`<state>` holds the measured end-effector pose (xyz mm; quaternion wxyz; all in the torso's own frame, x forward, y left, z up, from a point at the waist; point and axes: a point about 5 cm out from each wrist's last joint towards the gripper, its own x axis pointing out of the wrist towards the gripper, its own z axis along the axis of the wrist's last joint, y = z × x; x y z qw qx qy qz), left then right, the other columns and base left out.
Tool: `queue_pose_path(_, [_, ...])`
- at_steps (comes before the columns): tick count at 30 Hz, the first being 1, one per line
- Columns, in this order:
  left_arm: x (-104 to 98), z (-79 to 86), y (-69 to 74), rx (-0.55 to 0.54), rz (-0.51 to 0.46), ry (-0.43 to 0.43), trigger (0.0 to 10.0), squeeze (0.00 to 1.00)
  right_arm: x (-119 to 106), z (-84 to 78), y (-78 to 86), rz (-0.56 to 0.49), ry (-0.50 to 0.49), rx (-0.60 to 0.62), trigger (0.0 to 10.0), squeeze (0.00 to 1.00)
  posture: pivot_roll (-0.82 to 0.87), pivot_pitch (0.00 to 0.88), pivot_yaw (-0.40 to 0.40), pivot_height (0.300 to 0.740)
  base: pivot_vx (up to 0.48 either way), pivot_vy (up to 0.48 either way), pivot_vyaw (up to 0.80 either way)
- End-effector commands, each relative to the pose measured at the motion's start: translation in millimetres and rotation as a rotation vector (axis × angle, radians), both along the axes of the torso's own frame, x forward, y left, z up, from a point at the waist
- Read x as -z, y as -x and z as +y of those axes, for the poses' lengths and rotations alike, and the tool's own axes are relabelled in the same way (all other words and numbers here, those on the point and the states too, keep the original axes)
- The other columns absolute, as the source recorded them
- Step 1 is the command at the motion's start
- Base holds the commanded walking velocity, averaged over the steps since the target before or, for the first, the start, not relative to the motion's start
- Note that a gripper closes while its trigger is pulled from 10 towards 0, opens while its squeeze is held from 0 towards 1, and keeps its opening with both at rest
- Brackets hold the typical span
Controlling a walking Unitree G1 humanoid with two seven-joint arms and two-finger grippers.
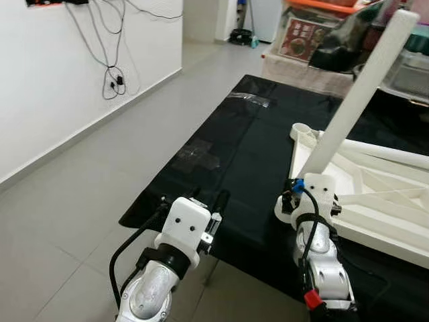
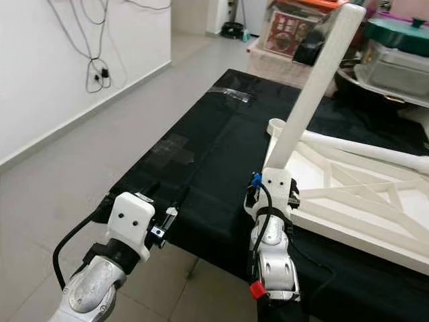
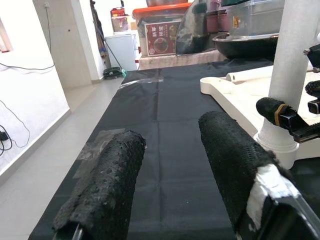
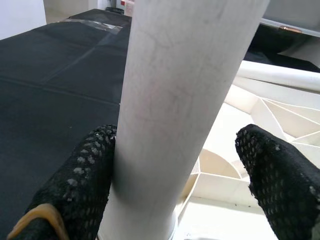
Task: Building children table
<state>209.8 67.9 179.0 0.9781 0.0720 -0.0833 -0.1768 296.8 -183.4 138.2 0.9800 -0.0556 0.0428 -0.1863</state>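
A white children's table top (image 1: 375, 201) lies upside down on a black mat (image 1: 241, 154). One white leg (image 1: 362, 94) stands tilted in its near corner socket. My right gripper (image 4: 185, 145) is open around the base of that leg: one finger (image 4: 85, 175) touches it and the other finger (image 4: 280, 175) stands clear. A second white leg (image 1: 389, 154) lies across the table top, beside a bare corner socket (image 1: 303, 132). My left gripper (image 3: 172, 135) is open with nothing between its fingers, low over the mat's near left edge, to the left of the standing leg (image 3: 292, 75).
Grey tiled floor (image 1: 80, 201) runs along the mat's left side up to a white wall with hanging cables (image 1: 110, 74). Boxes and bins (image 1: 305, 37) and a covered pot (image 2: 395, 33) crowd the far end. Clear tape patches (image 1: 201, 155) lie on the mat.
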Motion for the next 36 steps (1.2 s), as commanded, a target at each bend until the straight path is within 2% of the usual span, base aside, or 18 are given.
queue_pose_path(1, [3.0, -2.7, 0.6, 0.010, 0.006, 0.000, 10.0, 0.00, -3.2, -16.0, 9.8, -0.026, 0.078, 0.044, 10.0, 0.00, 0.12, 0.034, -0.098, 0.740, 0.000, 0.000, 0.00])
queue_pose_path(2, [3.0, -2.7, 0.6, 0.010, 0.006, 0.000, 10.0, 0.00, -3.2, -16.0, 9.8, -0.026, 0.078, 0.044, 10.0, 0.00, 0.12, 0.034, -0.098, 0.740, 0.000, 0.000, 0.00])
queue_pose_path(3, [5.1, -2.0, 1.0, 0.009, 0.013, 0.000, 10.0, 0.00, -2.2, -21.8, 19.4, -0.030, 0.102, 0.047, 10.0, 0.00, 0.11, 0.035, -0.094, 0.740, 0.000, 0.000, 0.00])
queue_pose_path(6, [5.7, -1.5, 0.8, 0.009, 0.015, -0.001, 10.0, 0.00, -1.3, -25.2, 23.0, -0.022, 0.102, 0.060, 10.0, 0.00, 0.11, 0.036, -0.095, 0.740, 0.000, 0.000, 0.00])
queue_pose_path(9, [6.7, -1.0, 0.3, 0.009, 0.020, -0.002, 10.0, 0.00, -3.1, -26.5, 27.2, -0.036, 0.062, 0.039, 10.0, 0.00, 0.11, 0.042, -0.090, 0.740, 0.000, 0.000, 0.00])
queue_pose_path(12, [7.1, -1.6, 0.4, 0.012, 0.022, -0.001, 10.0, 0.00, -8.0, -17.9, 28.7, -0.070, 0.043, -0.048, 10.0, 0.00, 0.10, 0.043, -0.089, 0.740, 0.000, 0.000, 0.00])
queue_pose_path(15, [6.9, -0.6, -0.6, 0.012, 0.022, -0.002, 10.0, 0.00, -23.1, -6.9, 35.6, -0.183, 0.081, -0.196, 10.0, 0.00, 0.10, 0.044, -0.086, 0.740, 0.000, 0.000, 0.00])
queue_pose_path(17, [6.9, -0.6, -0.6, 0.012, 0.022, -0.002, 10.0, 0.00, -23.1, -6.9, 35.6, -0.183, 0.081, -0.196, 10.0, 0.00, 0.10, 0.044, -0.086, 0.740, 0.000, 0.000, 0.00])
queue_pose_path(19, [6.9, 0.7, -1.4, 0.010, 0.021, -0.004, 10.0, 0.00, -27.7, 3.1, 45.1, -0.224, 0.100, -0.350, 10.0, 0.00, 0.10, 0.046, -0.081, 0.740, 0.000, 0.000, 0.00])
queue_pose_path(21, [6.9, 0.7, -1.4, 0.010, 0.021, -0.004, 10.0, 0.00, -27.7, 3.1, 45.1, -0.224, 0.100, -0.350, 10.0, 0.00, 0.10, 0.046, -0.081, 0.740, 0.000, 0.000, 0.00])
queue_pose_path(22, [9.7, 3.3, -2.0, 0.003, 0.030, -0.018, 10.0, 0.00, -26.6, 10.3, 55.0, -0.231, 0.127, -0.489, 10.0, 0.00, 0.09, 0.049, -0.076, 0.740, 0.000, 0.000, 0.00])
queue_pose_path(26, [12.1, 6.9, -2.2, -0.008, 0.043, -0.023, 10.0, 0.00, -23.5, 10.5, 55.3, -0.216, 0.136, -0.495, 10.0, 0.00, 0.09, 0.051, -0.072, 0.740, 0.000, 0.000, 0.00])
queue_pose_path(29, [13.9, 9.4, -1.7, -0.013, 0.058, -0.021, 10.0, 0.00, -19.6, 11.0, 47.7, -0.200, 0.096, -0.429, 10.0, 0.00, 0.10, 0.051, -0.070, 0.740, 0.000, 0.000, 0.00])
queue_pose_path(36, [16.4, 14.2, -0.4, -0.023, 0.075, -0.024, 10.0, 0.00, -20.4, 17.8, 44.7, -0.218, 0.064, -0.445, 10.0, 0.00, 0.10, 0.054, -0.070, 0.740, 0.000, 0.208, 0.00])
